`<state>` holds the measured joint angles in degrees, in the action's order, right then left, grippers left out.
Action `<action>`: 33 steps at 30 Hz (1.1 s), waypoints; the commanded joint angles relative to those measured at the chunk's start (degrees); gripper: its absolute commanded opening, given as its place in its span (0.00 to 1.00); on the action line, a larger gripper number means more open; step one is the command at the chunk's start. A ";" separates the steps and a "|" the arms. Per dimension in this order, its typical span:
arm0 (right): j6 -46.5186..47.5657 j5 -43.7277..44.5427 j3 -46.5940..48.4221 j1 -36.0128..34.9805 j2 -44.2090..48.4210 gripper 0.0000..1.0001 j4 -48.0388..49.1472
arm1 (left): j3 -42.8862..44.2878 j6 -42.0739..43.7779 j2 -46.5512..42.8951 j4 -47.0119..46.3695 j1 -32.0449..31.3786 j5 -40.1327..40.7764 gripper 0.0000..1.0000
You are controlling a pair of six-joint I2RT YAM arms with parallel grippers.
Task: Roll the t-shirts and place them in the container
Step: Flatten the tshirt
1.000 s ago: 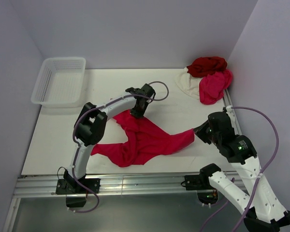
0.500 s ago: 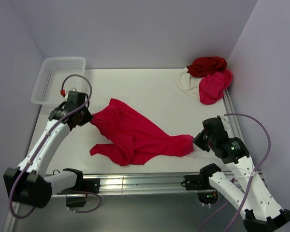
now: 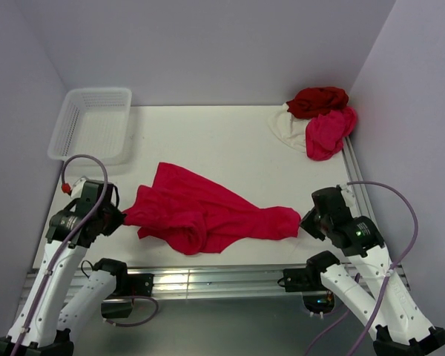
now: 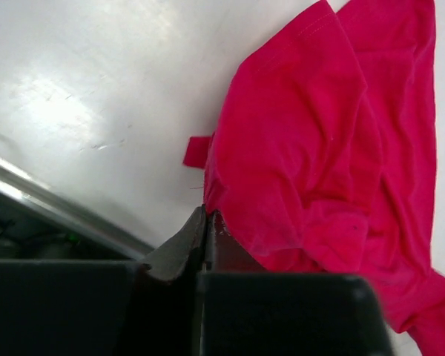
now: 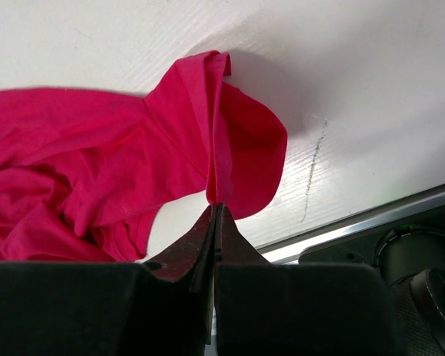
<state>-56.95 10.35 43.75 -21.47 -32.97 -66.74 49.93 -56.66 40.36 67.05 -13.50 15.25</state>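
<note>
A bright crimson t-shirt (image 3: pixel 208 211) lies crumpled across the near middle of the white table, stretched left to right. My left gripper (image 3: pixel 121 217) is shut on its left edge; in the left wrist view the cloth (image 4: pixel 311 148) runs from my closed gripper (image 4: pixel 208 215). My right gripper (image 3: pixel 302 221) is shut on the shirt's right end; in the right wrist view the fold (image 5: pixel 230 141) hangs from my closed gripper (image 5: pixel 216 208). A dark red t-shirt (image 3: pixel 319 100), a pink-red t-shirt (image 3: pixel 328 132) and a whitish t-shirt (image 3: pixel 288 127) lie piled at the far right corner.
A white plastic mesh basket (image 3: pixel 93 122) stands at the far left of the table (image 3: pixel 230 141). A metal rail (image 3: pixel 208 278) runs along the near edge. Purple walls enclose the back and both sides.
My left arm has swung from the table's middle out to the near left, dragging the crimson shirt's edge left and toward the front. The right gripper has kept its hold and shifted slightly nearer.
</note>
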 commanded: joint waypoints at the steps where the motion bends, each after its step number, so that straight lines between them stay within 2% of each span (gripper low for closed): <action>1: 0.08 1.43 2.92 0.38 -0.52 0.00 -0.06 | 5.07 -2.40 -1.07 7.92 0.05 3.04 0.11; 2: 0.08 1.60 3.01 0.38 -0.60 0.00 -0.06 | 5.52 -2.40 -0.81 8.79 0.05 3.04 0.57; 3: 0.17 1.60 3.19 0.38 -0.60 0.00 -0.06 | 5.96 -2.66 0.06 11.50 0.05 3.30 0.79; 4: 0.34 1.69 3.45 0.29 -0.60 0.00 0.03 | 6.92 -2.49 0.24 11.61 0.05 3.56 0.92; 5: 0.43 1.87 3.62 0.38 -0.69 0.00 0.03 | 7.63 -1.70 0.25 11.35 0.05 3.39 0.99; 8: 0.78 1.43 3.72 0.38 -1.04 0.00 0.47 | 12.72 1.36 1.47 7.85 0.05 3.74 0.99; 10: 1.31 0.81 3.89 0.38 -1.30 0.00 1.08 | 16.93 3.92 6.29 1.62 0.05 2.43 1.00; 11: 1.57 0.73 3.98 0.38 -1.65 0.00 1.26 | 17.82 8.45 8.66 -1.19 0.05 0.25 0.99; 14: 2.36 0.11 4.33 0.38 -2.27 0.00 2.40 | 22.39 13.13 23.13 -9.19 0.05 -5.47 0.98; 16: 2.80 -0.24 4.76 0.38 -2.80 0.00 3.10 | 24.76 14.38 27.65 -13.15 0.05 -8.12 0.97; 17: 3.16 -0.33 4.86 0.38 -3.24 0.00 3.28 | 25.30 15.87 29.76 -18.30 0.05 -9.00 0.96; 18: 3.33 -0.24 5.03 0.38 -3.50 0.00 3.54 | 26.09 16.40 34.39 -19.75 -0.04 -10.40 0.94; 19: 3.51 -0.33 5.47 0.38 -4.03 0.00 3.63 | 28.18 17.37 36.96 -21.68 -0.04 -10.93 0.90; 23: 3.95 -0.07 6.79 0.29 -5.35 0.00 4.25 | 33.64 19.83 52.23 -23.01 -0.65 -11.73 0.84; 26: 3.78 -0.50 7.14 0.47 -5.88 0.00 4.95 | 35.32 19.84 59.19 -24.76 -0.92 -10.50 0.82; 33: 2.54 -1.03 5.92 0.38 -5.61 0.00 5.83 | 40.67 16.85 68.62 -27.76 -0.92 -9.97 0.76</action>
<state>-54.15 9.32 48.66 -21.47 -38.89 -63.13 85.43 -38.79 107.50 42.74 -14.17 5.28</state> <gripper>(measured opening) 0.006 0.767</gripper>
